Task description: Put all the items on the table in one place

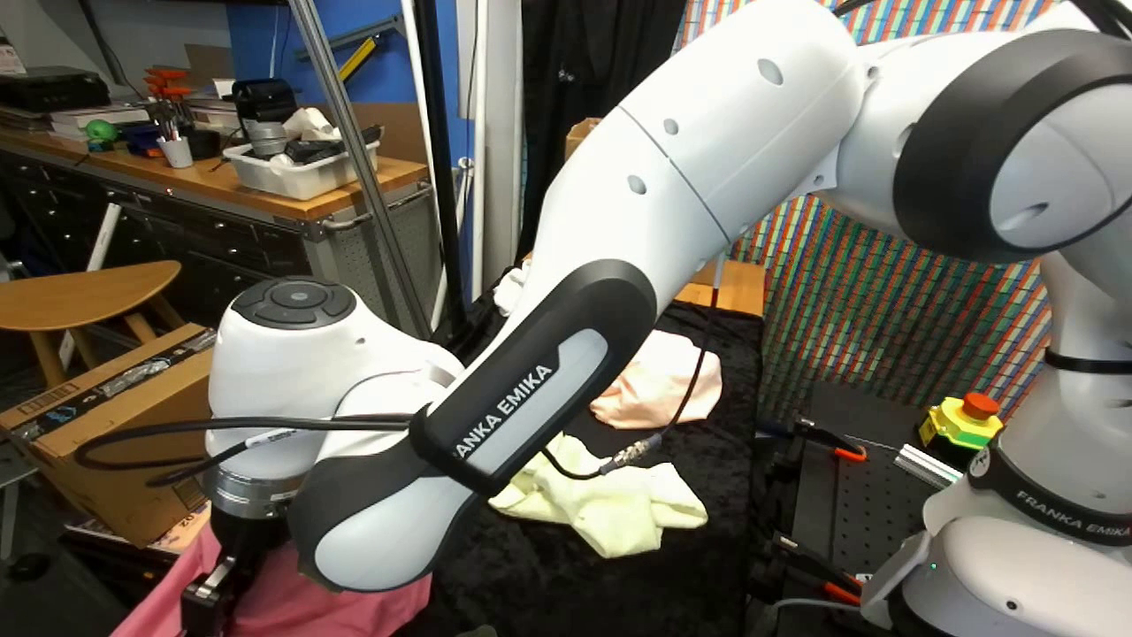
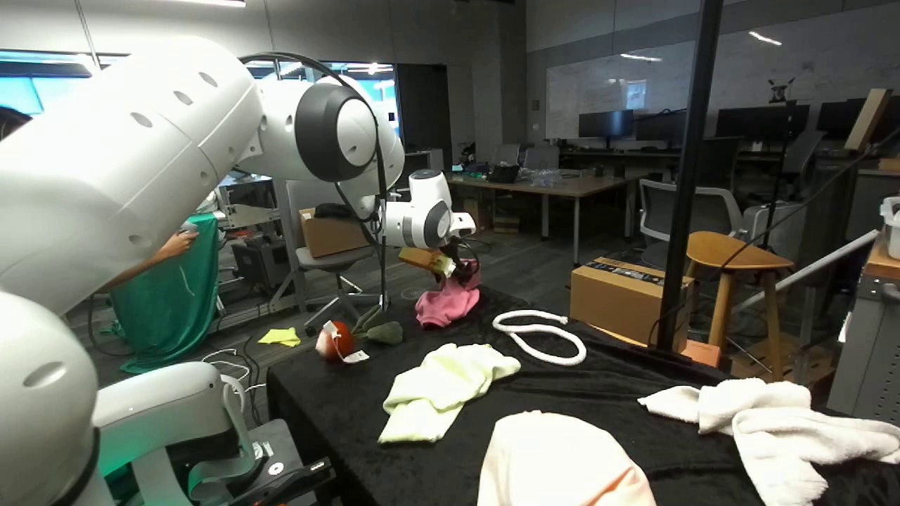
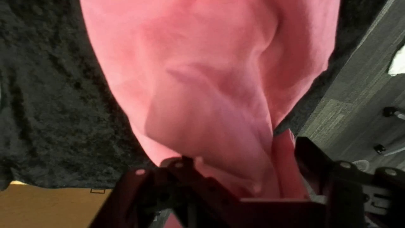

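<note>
My gripper (image 3: 243, 155) is down in a bunched pink cloth (image 3: 202, 41) at the table's far end. The fingers are apart with cloth between them and touching them; whether they pinch it cannot be seen. The gripper (image 2: 464, 270) and pink cloth (image 2: 446, 306) also show in both exterior views (image 1: 208, 610). On the black table lie a yellow-green cloth (image 2: 450, 386), a peach cloth (image 2: 555, 464), white towels (image 2: 780, 429), a white rope (image 2: 560, 361), a red round toy (image 2: 344, 339) with tags and a green leafy thing (image 2: 385, 333).
A black cloth covers the table (image 2: 598, 400). A dark metal post (image 2: 685, 176) stands at its edge. A cardboard box (image 2: 619, 299) and a stool (image 2: 735, 253) are beyond it. A brown-yellow block (image 2: 422, 258) shows beside the gripper; contact is unclear.
</note>
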Action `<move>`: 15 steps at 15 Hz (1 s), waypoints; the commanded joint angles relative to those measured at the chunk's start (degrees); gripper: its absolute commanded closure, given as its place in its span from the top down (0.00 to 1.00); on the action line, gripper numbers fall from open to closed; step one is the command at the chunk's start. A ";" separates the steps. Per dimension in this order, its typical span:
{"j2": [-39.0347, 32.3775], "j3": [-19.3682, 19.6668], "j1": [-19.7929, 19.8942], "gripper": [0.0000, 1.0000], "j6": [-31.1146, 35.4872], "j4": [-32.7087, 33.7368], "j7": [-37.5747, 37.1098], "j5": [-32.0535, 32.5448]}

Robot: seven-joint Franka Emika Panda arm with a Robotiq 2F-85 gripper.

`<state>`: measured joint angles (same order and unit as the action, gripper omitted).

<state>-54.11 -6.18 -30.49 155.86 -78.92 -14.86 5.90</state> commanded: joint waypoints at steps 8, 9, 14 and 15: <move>1.71 -6.62 3.92 0.06 -5.27 -0.30 6.94 -3.18; 2.14 -7.65 4.59 0.03 -6.32 -0.67 8.22 -3.55; 5.78 -8.33 5.60 0.09 -6.64 -3.04 9.92 -2.36; 7.07 -7.90 5.64 0.07 -6.14 -3.96 10.03 -2.04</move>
<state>-51.77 -13.74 -26.00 149.59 -79.24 -6.34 3.35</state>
